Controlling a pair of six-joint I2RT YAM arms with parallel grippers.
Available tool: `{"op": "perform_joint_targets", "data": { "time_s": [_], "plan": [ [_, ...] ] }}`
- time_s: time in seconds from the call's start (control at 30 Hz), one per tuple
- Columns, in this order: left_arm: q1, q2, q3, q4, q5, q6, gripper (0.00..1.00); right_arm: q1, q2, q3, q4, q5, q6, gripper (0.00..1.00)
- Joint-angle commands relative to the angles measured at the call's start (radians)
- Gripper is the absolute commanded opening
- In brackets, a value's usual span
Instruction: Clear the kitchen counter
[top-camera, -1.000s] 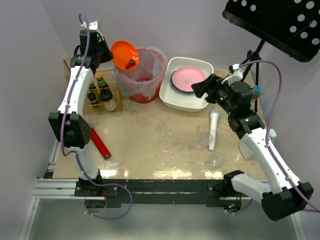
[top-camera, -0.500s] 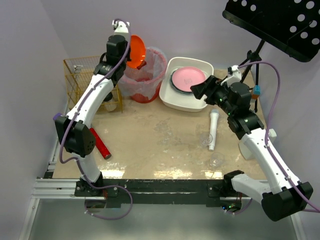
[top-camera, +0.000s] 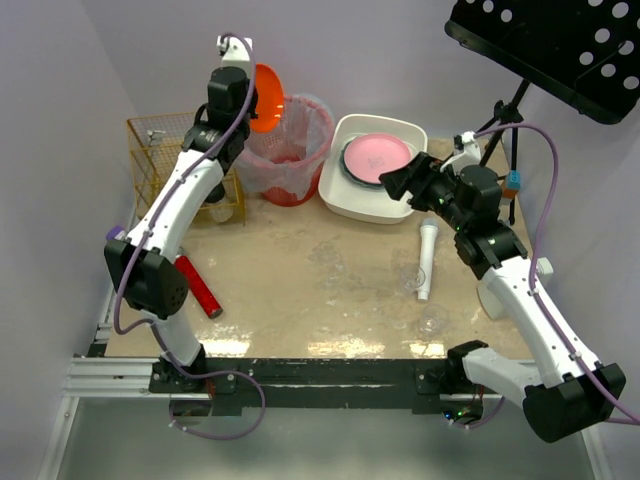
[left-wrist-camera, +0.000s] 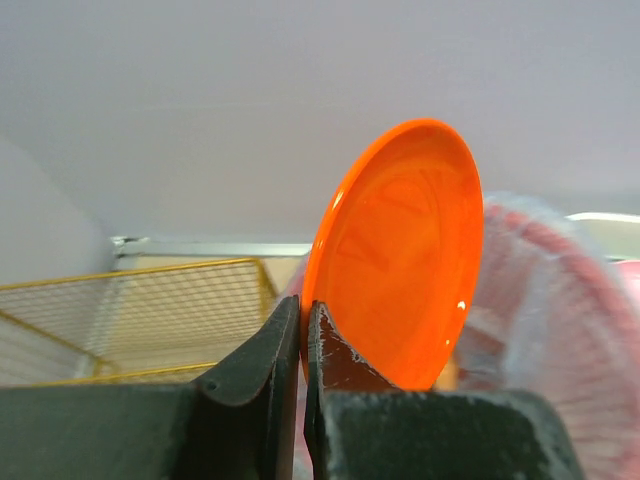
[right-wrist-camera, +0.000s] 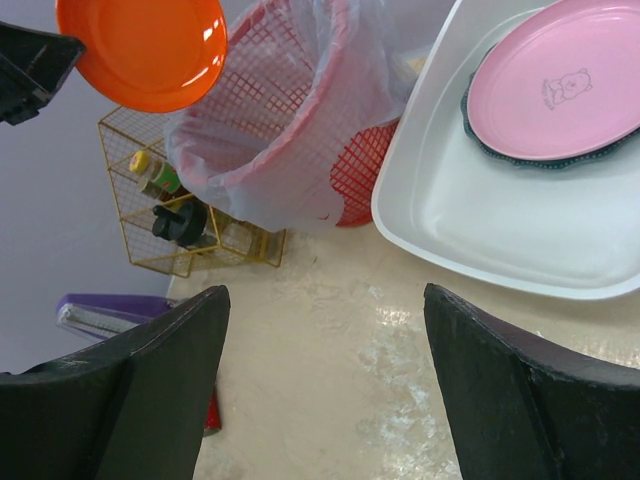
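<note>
Kitchen counter (top-camera: 300, 290) fills the middle, right in front of both arms. The far-left corner has a yellow wire rack (top-camera: 150, 135) with bottles (right-wrist-camera: 165, 180), and a red stick (top-camera: 200, 287) lies near that edge. Left gripper (left-wrist-camera: 302, 320) is pinched tight on an orange plate (left-wrist-camera: 400, 250), up on edge over the red bin (top-camera: 292, 150). White tub (top-camera: 352, 207) holds a pink plate (top-camera: 375, 155). Right gripper (right-wrist-camera: 322, 295) hangs by its near rim, spread wide, holding nothing. A white tube (top-camera: 426, 258) and clear glasses (top-camera: 410, 278) sit on the right.

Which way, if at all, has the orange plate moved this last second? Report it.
Yes. The orange plate has shifted right and up in the overhead view, tipping upright at the red bin's left rim.
</note>
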Motion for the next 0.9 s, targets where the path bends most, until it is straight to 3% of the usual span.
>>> {"op": "perform_joint_targets", "data": {
  "time_s": [0.0, 0.23, 0.4, 0.63, 0.87],
  "plan": [
    [-0.002, -0.07, 0.092, -0.032, 0.247, -0.21, 0.0, -0.002, -0.044, 0.042, 0.005, 0.01, 0.018, 0.83],
    [-0.067, -0.009, 0.115, -0.017, 0.421, -0.352, 0.0, -0.002, -0.123, 0.104, -0.013, 0.078, 0.026, 0.83],
    [-0.146, 0.156, 0.245, -0.046, 0.449, -0.405, 0.0, -0.002, -0.188, 0.153, -0.032, 0.121, 0.015, 0.83],
    [-0.168, 0.42, 0.402, -0.038, 0.578, -0.565, 0.0, -0.002, -0.24, 0.174, -0.049, 0.121, 0.007, 0.83],
    [-0.197, 0.551, 0.402, 0.091, 0.509, -0.675, 0.0, -0.002, -0.262, 0.153, -0.082, 0.104, 0.023, 0.83]
  ]
}}
